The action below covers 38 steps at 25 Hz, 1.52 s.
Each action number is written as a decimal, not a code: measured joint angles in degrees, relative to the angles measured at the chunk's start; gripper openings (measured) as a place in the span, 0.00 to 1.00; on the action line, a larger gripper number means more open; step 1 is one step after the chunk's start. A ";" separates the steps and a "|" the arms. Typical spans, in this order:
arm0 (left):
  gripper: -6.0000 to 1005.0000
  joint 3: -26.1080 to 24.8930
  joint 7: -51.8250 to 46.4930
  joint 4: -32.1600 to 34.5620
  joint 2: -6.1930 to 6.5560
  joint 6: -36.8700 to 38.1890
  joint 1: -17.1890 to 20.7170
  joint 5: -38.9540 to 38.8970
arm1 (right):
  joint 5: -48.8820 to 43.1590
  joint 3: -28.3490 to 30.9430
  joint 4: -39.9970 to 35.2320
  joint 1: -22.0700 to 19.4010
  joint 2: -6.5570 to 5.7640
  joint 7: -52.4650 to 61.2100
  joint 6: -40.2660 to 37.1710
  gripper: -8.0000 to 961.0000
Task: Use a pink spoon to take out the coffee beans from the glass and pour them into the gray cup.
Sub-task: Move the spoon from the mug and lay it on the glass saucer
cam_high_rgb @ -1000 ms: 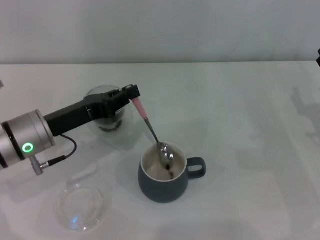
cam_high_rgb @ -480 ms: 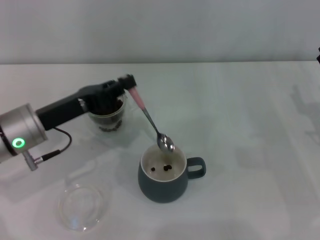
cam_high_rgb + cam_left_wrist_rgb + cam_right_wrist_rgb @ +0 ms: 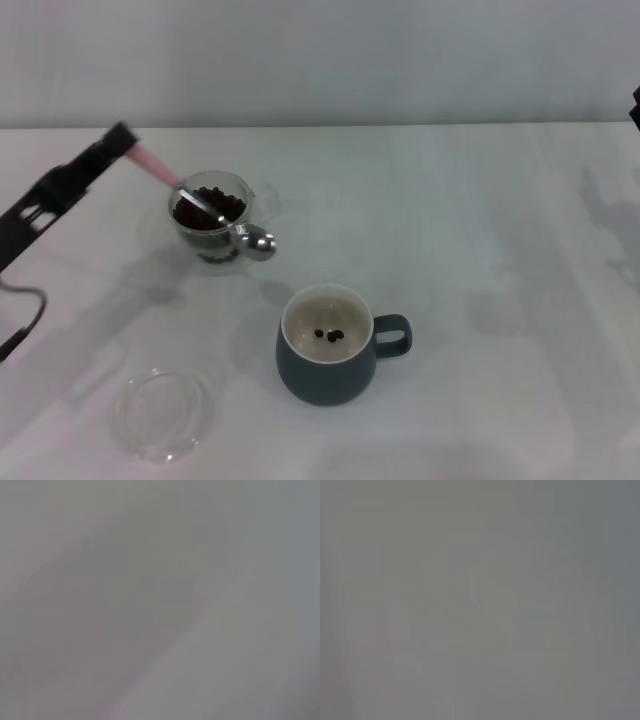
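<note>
White table (image 3: 480, 200), largest thing in head view, far edge meets a grey wall; wide bare room to the right of the left gripper and beyond the mug, nothing near the right edge but a dark sliver at the frame border.

Left arm (image 3: 50, 195) enters from the left edge, dark links, angled up toward the glass. Left gripper (image 3: 118, 140) sits left of and just behind the glass, clamped on the pale handle end of the pink spoon (image 3: 190, 195). Spoon slants down from the gripper across the glass mouth; its metal bowl lies past the glass rim on the side away from the gripper, beside the glass handle.

Gray cup (image 3: 326, 345), well apart from the gripper, toward the robot and to the right, loop handle pointing right, a few coffee beans on its cream floor.

Glass (image 3: 210, 225) just right of the gripper, heap of coffee beans (image 3: 215, 205) inside.

Clear round dish (image 3: 160, 412) near the front edge, below the gripper, apart from everything.

Both wrist views: plain grey blur, nothing readable. Right gripper not seen anywhere. No writing visible.
</note>
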 joint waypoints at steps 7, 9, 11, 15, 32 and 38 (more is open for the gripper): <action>0.14 0.01 -0.28 -1.62 0.11 -1.23 11.95 -3.08 | -0.03 -0.27 -0.20 0.26 -0.06 0.00 0.01 0.85; 0.14 0.01 -0.87 -1.84 0.23 -0.85 14.48 -3.11 | -0.03 -0.28 -0.34 0.07 -0.08 0.00 0.01 0.85; 0.14 0.01 -1.25 -1.77 0.24 -0.43 16.65 -3.13 | -0.03 -0.27 -0.51 -0.09 -0.13 0.00 0.01 0.85; 0.14 0.28 -1.32 -1.82 0.40 0.34 19.02 -2.54 | -0.02 -0.33 -0.57 0.25 -0.09 -0.34 0.10 0.85; 0.14 0.39 -1.73 -1.93 0.44 9.24 18.57 3.04 | -0.03 -0.36 -0.18 -0.14 -0.02 -0.09 -0.08 0.85; 0.14 0.44 -1.19 -3.32 0.17 10.95 17.46 3.42 | -0.03 -0.36 -0.10 -0.11 0.05 -0.09 -0.23 0.85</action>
